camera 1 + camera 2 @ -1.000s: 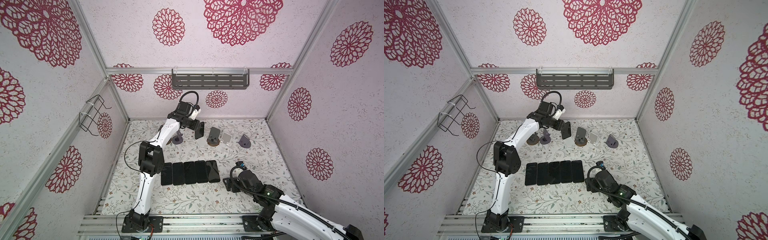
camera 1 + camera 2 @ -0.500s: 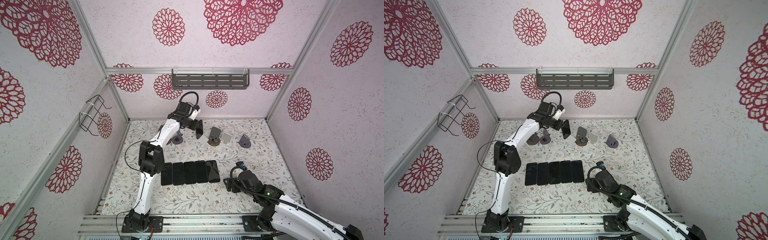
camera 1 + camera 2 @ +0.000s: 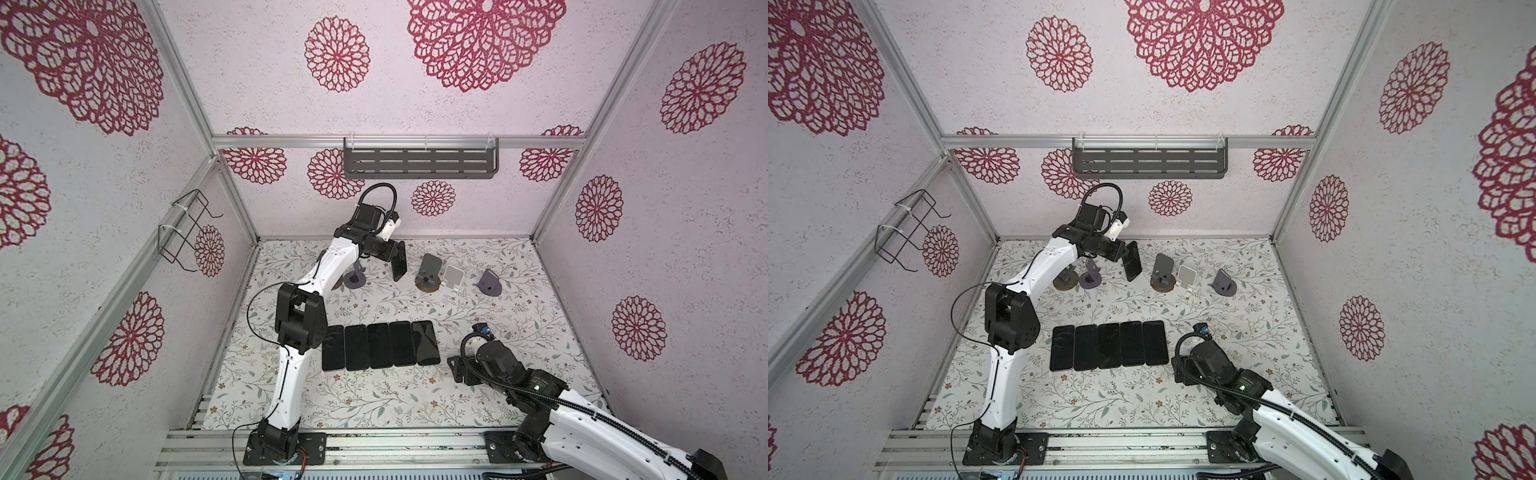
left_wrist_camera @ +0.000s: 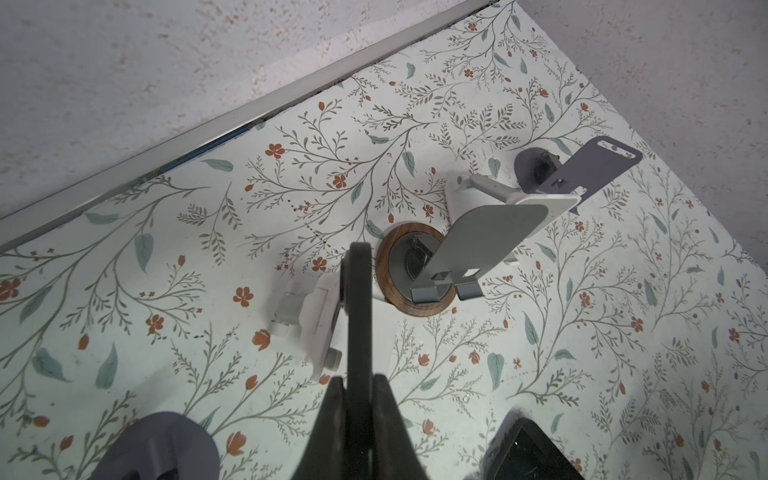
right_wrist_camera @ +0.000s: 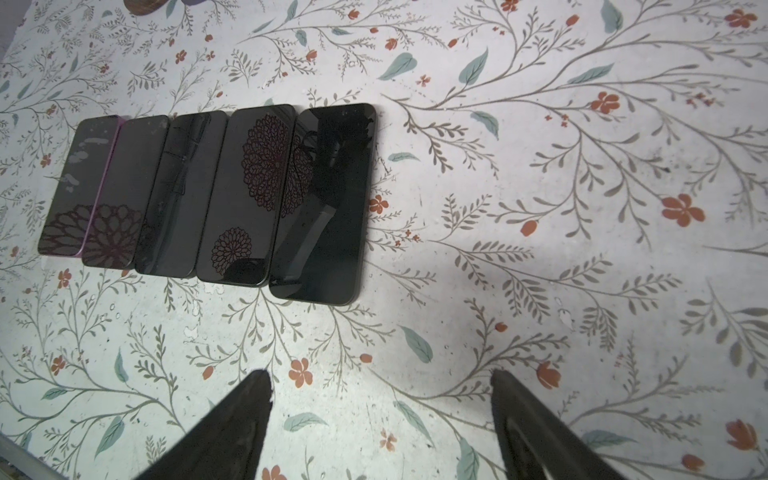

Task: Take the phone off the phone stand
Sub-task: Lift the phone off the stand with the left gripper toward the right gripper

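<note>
Left wrist view | left pincer [image 4: 357,388] just closed, pinching phone [image 4: 358,307] edge at white phone stand [image 4: 313,316] near table [image 4: 208,216] far edge | grasp looks made, release likely next | right pincer [image 5: 380,384] spread

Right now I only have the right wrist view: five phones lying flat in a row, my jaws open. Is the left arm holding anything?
Observer: Yes, the left jaws are shut on a dark phone, held roughly upright.
Operator: Is it clear of its stand?
Observer: I cannot tell. In the left wrist view a white hinged stand shows just past the phone's edge.
Operator: Are the neighbouring stands empty?
Observer: Yes. In both top views the grey stand on a wooden base, the small white stand and the dark stand hold nothing.
</note>
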`<state>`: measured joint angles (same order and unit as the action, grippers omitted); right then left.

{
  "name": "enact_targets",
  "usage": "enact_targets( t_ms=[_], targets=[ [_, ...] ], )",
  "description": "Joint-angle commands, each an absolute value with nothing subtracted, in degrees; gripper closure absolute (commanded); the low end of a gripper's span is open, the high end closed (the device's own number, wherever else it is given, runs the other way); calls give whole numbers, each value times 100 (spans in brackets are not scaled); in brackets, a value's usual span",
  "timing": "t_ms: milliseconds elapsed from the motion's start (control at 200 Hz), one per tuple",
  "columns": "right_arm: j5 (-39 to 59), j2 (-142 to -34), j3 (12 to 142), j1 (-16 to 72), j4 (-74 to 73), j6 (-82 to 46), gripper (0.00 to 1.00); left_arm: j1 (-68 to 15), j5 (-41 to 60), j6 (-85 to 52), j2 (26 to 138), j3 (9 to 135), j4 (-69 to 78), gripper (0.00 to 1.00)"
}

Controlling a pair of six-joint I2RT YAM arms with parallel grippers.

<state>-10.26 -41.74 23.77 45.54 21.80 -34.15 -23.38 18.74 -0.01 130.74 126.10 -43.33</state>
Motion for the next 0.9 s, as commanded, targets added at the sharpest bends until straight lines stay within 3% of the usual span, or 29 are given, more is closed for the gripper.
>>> enact_targets(
  t_ms=[0, 370, 525, 896],
  targets=[
    [-1122, -4096, 2460, 4553, 2241, -3498, 14, -2354, 1982, -21, 12426, 12670, -4328, 100],
    [-1222, -4326, 2830, 4545, 2385, -3237, 14, -2330, 2204, -520, 11390, 12178, -4946, 100],
    [-813, -4650, 3269, 4544, 2626, -2716, 21, -2205, 3177, -1123, 10770, 11244, -4861, 100],
    [-574, -5315, 4589, 4544, 3772, -1859, 21, -1669, 5031, -1670, 10040, 9353, -4938, 100]
  ],
)
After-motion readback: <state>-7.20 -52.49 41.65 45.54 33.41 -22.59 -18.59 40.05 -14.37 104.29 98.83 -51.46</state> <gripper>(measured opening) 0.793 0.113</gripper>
